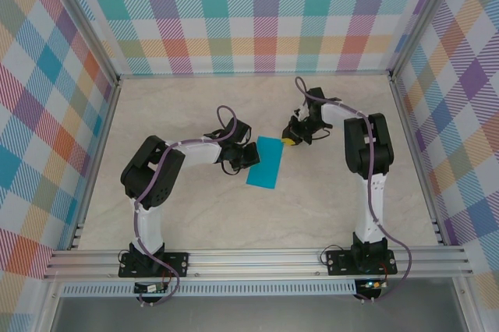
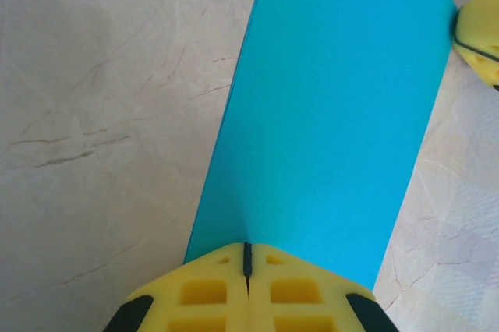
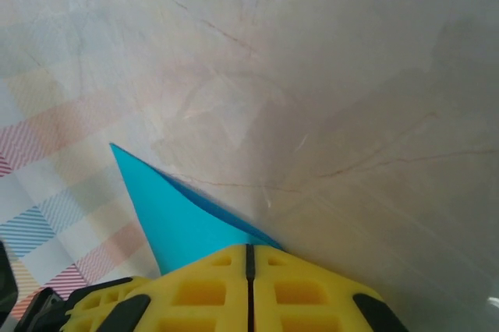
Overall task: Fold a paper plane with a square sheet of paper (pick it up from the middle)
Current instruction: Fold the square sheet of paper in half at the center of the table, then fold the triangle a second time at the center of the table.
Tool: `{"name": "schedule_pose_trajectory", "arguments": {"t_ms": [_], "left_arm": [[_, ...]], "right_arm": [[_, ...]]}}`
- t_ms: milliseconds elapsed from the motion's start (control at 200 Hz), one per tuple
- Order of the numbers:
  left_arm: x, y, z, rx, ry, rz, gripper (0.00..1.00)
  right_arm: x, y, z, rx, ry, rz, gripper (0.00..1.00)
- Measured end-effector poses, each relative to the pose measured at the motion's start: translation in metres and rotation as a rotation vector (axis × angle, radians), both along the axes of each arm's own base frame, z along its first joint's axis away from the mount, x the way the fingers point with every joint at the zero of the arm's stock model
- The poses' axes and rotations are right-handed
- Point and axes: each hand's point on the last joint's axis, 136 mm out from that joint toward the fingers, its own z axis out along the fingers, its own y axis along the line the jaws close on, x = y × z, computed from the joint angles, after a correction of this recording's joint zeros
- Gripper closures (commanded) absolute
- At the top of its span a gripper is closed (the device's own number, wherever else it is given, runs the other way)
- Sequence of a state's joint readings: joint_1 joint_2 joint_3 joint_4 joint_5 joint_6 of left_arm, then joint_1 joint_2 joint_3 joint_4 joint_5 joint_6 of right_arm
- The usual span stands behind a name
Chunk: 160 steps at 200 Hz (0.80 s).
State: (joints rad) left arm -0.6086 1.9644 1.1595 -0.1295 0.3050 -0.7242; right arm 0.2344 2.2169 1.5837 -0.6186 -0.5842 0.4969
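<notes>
- Top external view: the square sheet of paper (image 1: 265, 162) lies near the middle of the table (image 1: 210, 215). It shows as a teal rectangle, longer than wide, so it is probably folded in half.
- The left gripper (image 1: 246, 157) is pressing down on the sheet, in from its left long edge. In the left wrist view its yellow fingers (image 2: 203, 293) meet, with paper lying under them.
- The right gripper (image 1: 290, 139) is pinched closed on the far right corner, with only a small teal point showing past its tips.
- Risk: both grippers are on one thin sheet, so pulling apart could tear it.
- Risk: moving toward each other could buckle it and leave a stray crease.
- Risk: the right grip has so little paper that the corner may slip free.
- Risk: if the layers slide, the next crease would likely come out crooked.
- Count: one sheet, two grippers, two arms, one table.
</notes>
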Motion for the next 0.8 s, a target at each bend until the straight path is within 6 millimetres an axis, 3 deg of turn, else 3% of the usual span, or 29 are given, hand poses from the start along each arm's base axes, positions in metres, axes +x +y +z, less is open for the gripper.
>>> {"name": "schedule_pose_trajectory", "arguments": {"t_ms": [75, 180, 260, 320, 390, 595, 800], "left_arm": [[0.000, 0.000, 0.000, 0.000, 0.000, -0.001, 1.00], [0.000, 0.000, 0.000, -0.001, 0.000, -0.001, 1.00], [0.000, -0.001, 0.002, -0.008, 0.001, -0.004, 1.00], [-0.001, -0.002, 0.002, -0.010, 0.004, -0.006, 1.00], [-0.004, -0.001, 0.003, -0.008, 0.015, -0.009, 1.00], [-0.020, 0.007, 0.003, 0.022, 0.057, -0.013, 1.00], [-0.026, 0.015, 0.021, 0.024, 0.034, -0.005, 0.99]], "right_arm": [[-0.001, 0.001, 0.014, 0.016, -0.024, 0.002, 0.84], [-0.007, 0.003, 0.048, 0.062, -0.099, 0.003, 0.79], [-0.018, 0.002, 0.071, 0.093, -0.164, 0.002, 0.76], [-0.030, 0.000, 0.078, 0.102, -0.179, -0.006, 0.75], [-0.046, -0.002, 0.073, 0.098, -0.169, -0.010, 0.74], [-0.092, 0.000, 0.028, 0.060, -0.038, -0.003, 0.73], [-0.100, 0.013, 0.023, 0.053, -0.036, 0.015, 0.69]]}}
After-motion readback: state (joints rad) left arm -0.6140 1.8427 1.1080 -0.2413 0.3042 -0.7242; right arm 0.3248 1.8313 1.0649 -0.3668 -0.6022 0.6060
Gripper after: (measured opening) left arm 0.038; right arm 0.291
